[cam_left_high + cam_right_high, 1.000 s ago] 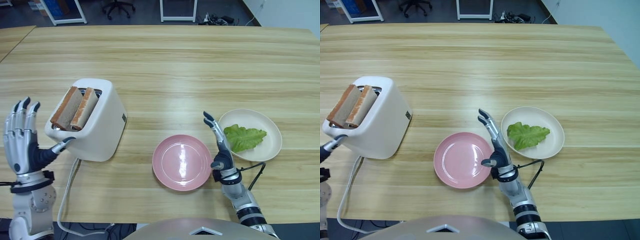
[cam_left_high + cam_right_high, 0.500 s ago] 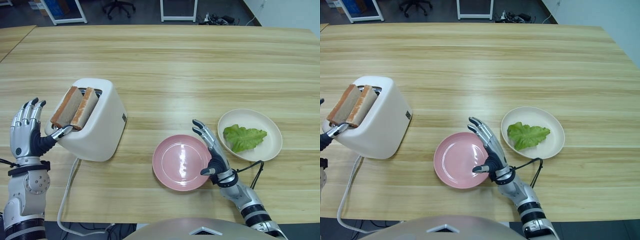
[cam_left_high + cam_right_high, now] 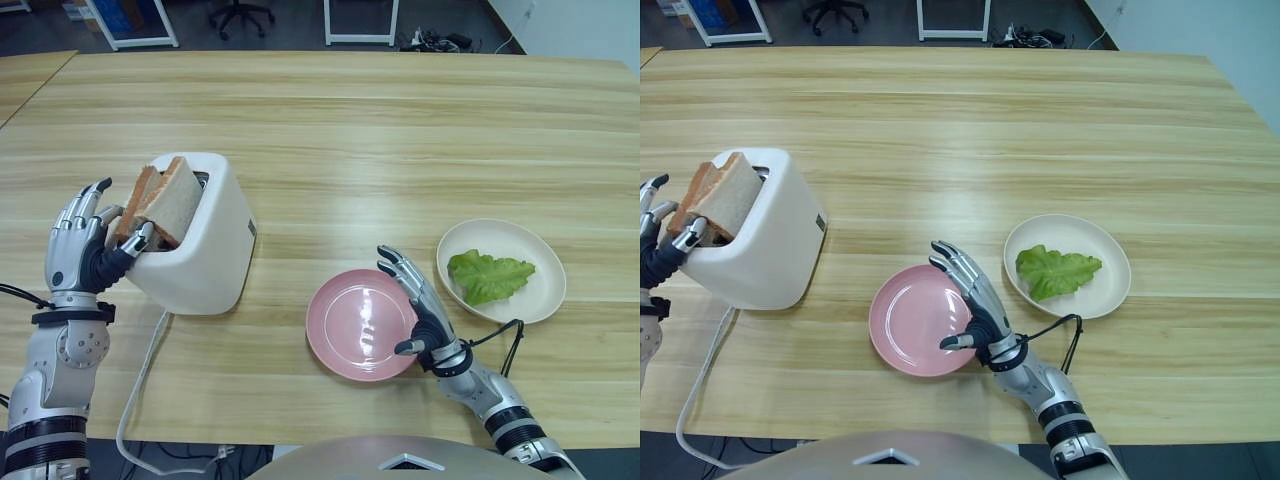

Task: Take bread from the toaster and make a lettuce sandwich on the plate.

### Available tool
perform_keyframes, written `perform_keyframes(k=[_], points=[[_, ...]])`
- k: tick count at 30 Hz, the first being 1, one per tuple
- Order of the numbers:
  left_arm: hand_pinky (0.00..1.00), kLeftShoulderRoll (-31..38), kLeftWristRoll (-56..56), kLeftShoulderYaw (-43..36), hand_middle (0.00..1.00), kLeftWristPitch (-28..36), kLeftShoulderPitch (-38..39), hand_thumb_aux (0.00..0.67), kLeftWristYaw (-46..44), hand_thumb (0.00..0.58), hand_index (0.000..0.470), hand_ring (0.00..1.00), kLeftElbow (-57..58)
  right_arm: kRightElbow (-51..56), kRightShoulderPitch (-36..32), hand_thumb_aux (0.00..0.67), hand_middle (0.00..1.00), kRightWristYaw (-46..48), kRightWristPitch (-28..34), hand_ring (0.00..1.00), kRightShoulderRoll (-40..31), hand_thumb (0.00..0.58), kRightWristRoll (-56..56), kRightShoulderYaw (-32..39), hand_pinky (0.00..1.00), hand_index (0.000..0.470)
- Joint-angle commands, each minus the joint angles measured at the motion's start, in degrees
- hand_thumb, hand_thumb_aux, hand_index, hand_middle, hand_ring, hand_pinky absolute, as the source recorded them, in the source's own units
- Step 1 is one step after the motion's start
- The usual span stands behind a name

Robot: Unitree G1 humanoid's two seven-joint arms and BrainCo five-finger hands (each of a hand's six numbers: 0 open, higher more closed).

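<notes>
Looks like a lab or office here: long wooden table (image 3: 400, 130), wheeled office chair (image 3: 238, 15), metal frames (image 3: 360, 40), floor cables (image 3: 435, 42) behind.

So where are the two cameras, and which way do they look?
Left eye view: on the robot's head, looking forward and down at the table; left hand by the toaster, right hand at the pink plate.
Right eye view: same head, a little to the right, same downward look; both hands show.
Shared: toaster, bread, pink plate, lettuce.

A broad light-wood plank worktop (image 3: 400, 130) spans the scene; beyond lie dark floor (image 3: 290, 25), a black wheeled office chair (image 3: 238, 14) (far left) and a white wall (image 3: 590, 25) far right.
</notes>
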Motion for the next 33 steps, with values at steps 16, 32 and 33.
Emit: perform_keyframes(k=[16, 32, 33], points=[[0.07, 1.9, 4.3, -1.6, 0.07, 0.4, 8.4, 0.670, 1.8, 0.580, 0.470, 0.07, -2.9, 3.0, 1.4, 0.000, 0.00, 0.1, 1.1, 0.00, -1.6, 0.000, 3.3, 2.2, 0.00, 0.000], [1.00, 1.0, 13.2, -5.3, 1.00, 6.9, -2.1, 0.670, 20.2, 0.580, 0.470, 1.00, 0.0, 5.5, -0.3, 0.000, 0.00, -0.7, 1.0, 0.00, -1.6, 0.000, 4.0, 2.2, 0.00, 0.000], [1.00, 0.9, 13.0, -5.6, 1.00, 6.8, -2.2, 0.670, 20.4, 0.580, 0.470, 1.00, -0.1, 5.5, -0.3, 0.000, 0.00, -0.7, 1.0, 0.00, -1.7, 0.000, 4.1, 2.2, 0.00, 0.000]])
